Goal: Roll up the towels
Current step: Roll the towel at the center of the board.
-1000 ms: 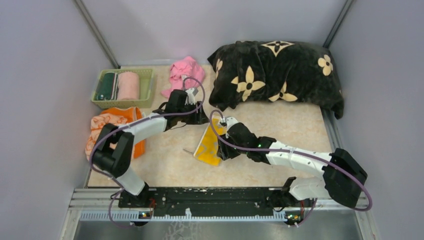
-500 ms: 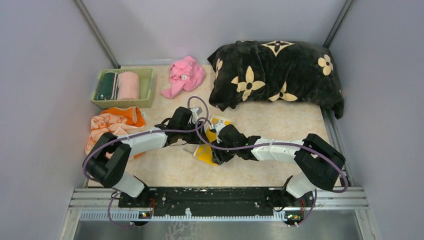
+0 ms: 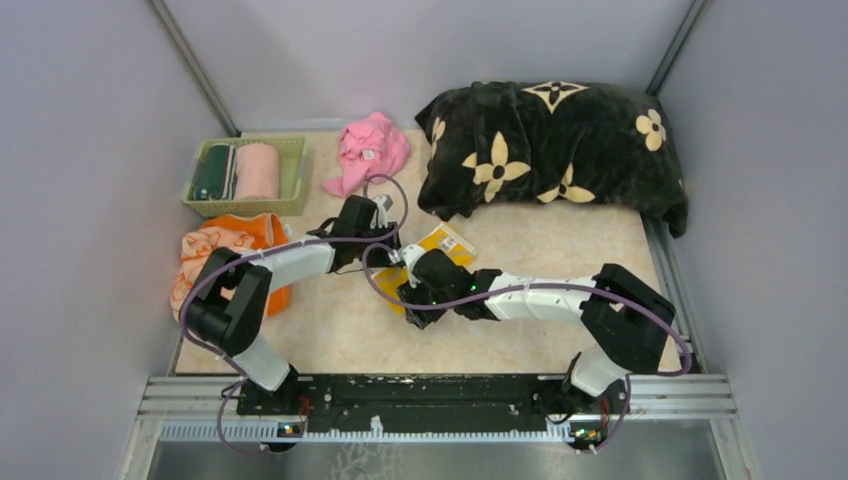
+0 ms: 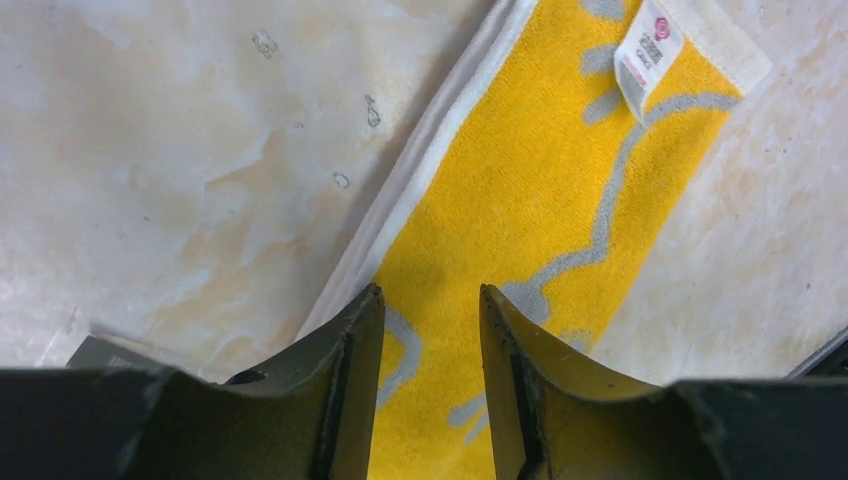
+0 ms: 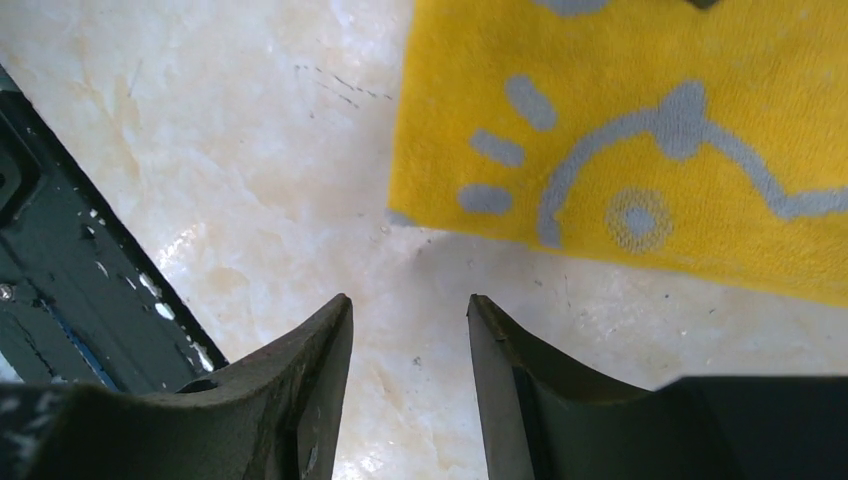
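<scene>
Left wrist: your left gripper [image 4: 430, 295] hangs half-open, empty, over the yellow duck towel [image 4: 520, 200], flat mid-table [image 3: 580, 250]. Right gripper [image 5: 410, 300] likewise, beside its edge. Soft, light terry; pinch a short hem.

Flat towel [image 3: 447, 243] at table [image 3: 560, 265] ctr. My L gripper [image 4: 430, 292] above it, tips over towel close to its edge. My R gripper [image 5: 408, 300] over bare table just off towel's edge, towel ahead of tips. My two arms meet over ctr. Basket [image 3: 295, 180] far L, two rolls [image 3: 257, 170] in it side by side. Bunched towel [image 3: 225, 245] in front of basket, at L edge. Crumpled cloth [image 3: 368, 148] just R of basket, behind flat towel. Blanket [image 3: 560, 150] far R, along back wall.
</scene>
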### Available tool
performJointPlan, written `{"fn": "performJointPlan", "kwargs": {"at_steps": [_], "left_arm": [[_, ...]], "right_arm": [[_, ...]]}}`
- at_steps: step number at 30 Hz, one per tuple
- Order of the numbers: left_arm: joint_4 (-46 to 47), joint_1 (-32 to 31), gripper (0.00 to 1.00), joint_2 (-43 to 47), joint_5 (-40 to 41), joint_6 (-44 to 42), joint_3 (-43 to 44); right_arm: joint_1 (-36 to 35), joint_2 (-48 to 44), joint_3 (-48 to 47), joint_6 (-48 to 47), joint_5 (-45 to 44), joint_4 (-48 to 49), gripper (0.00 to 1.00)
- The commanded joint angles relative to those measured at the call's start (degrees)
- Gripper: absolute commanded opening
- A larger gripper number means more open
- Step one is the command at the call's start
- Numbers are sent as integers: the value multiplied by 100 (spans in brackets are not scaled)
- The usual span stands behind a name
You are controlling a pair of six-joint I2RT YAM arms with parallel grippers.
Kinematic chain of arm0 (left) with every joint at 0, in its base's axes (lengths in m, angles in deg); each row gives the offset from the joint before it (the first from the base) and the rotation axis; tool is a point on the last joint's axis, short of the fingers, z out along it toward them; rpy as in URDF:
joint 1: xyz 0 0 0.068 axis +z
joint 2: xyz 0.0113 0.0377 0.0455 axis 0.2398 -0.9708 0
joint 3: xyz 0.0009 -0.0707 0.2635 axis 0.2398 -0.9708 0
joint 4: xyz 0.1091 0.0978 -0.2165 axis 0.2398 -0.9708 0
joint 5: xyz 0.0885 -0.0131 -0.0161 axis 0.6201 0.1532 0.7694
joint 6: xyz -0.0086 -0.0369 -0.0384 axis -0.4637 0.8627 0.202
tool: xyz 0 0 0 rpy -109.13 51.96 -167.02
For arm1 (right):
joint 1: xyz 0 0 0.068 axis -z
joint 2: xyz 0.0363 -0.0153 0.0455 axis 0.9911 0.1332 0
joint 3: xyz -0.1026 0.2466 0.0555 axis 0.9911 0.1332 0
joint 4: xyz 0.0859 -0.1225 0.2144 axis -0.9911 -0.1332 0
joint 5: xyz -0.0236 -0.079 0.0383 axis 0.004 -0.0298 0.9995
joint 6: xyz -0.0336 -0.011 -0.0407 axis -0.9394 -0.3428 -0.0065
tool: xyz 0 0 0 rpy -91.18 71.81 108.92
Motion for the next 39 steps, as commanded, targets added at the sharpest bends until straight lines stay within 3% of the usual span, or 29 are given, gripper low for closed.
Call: {"fn": "performJointPlan", "kwargs": {"at_steps": [1,7,14,24,27,36,39], "left_arm": [[-411,-20,47,609,237,136,58],[-690,299,53,1633,599,772,-557],[-924,1225,54,2461,195,1142,-1359],[-1012,1531,56,2405,82,1566,-1678],[-965,1534,56,2194,-155,1743,-1686],[-777,1532,58,2105,-577,2209,-2051],[-712,1517,58,2201,-722,2415,-2155]], "right_arm": [[-304,-23,-597,-483,-766,-317,47],[-528,401,-1147,-634,-1196,-488,47],[-775,1158,-1655,-786,-1545,-547,47],[-923,1856,-1770,-756,-2040,-777,44],[-946,1961,-1688,-633,-2147,-807,37],[-932,1387,-1138,265,-1656,-293,0],[-902,1281,-967,682,-1359,59,0]]}}
